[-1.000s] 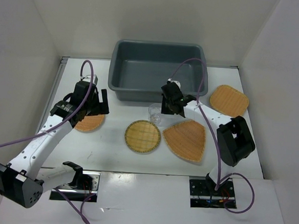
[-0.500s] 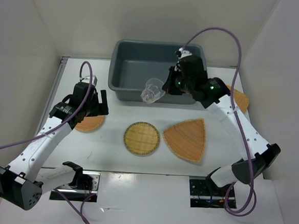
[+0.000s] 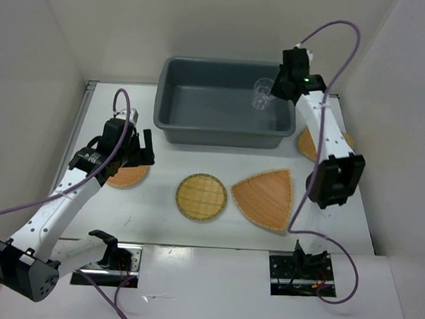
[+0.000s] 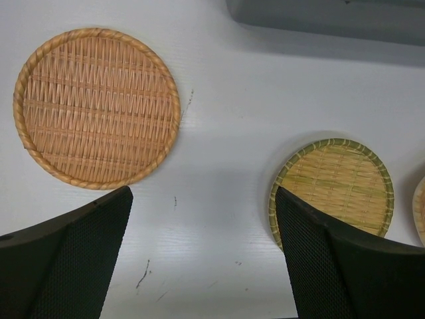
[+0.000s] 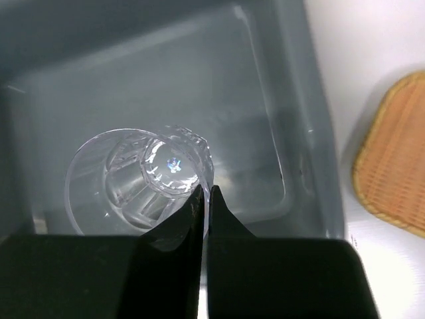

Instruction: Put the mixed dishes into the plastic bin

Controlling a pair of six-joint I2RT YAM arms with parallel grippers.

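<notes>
Right end effector [image 5: 206, 193] clamps the glass cup [image 5: 143, 176] by its rim above the empty plastic bin [image 3: 222, 131], left end effector [image 4: 202, 196] gapes wide, holding nothing, and all four wicker trays [image 3: 202, 195] lie outside on the counter [image 3: 157, 214], waiting.

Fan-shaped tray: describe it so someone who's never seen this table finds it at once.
Start at the large grey bin at the back of the table. The fan-shaped tray lies flat in front of the bin's right half. It is orange-tan with a pointed corner and one curved edge, unlike the yellower round tray just left of it.
</notes>
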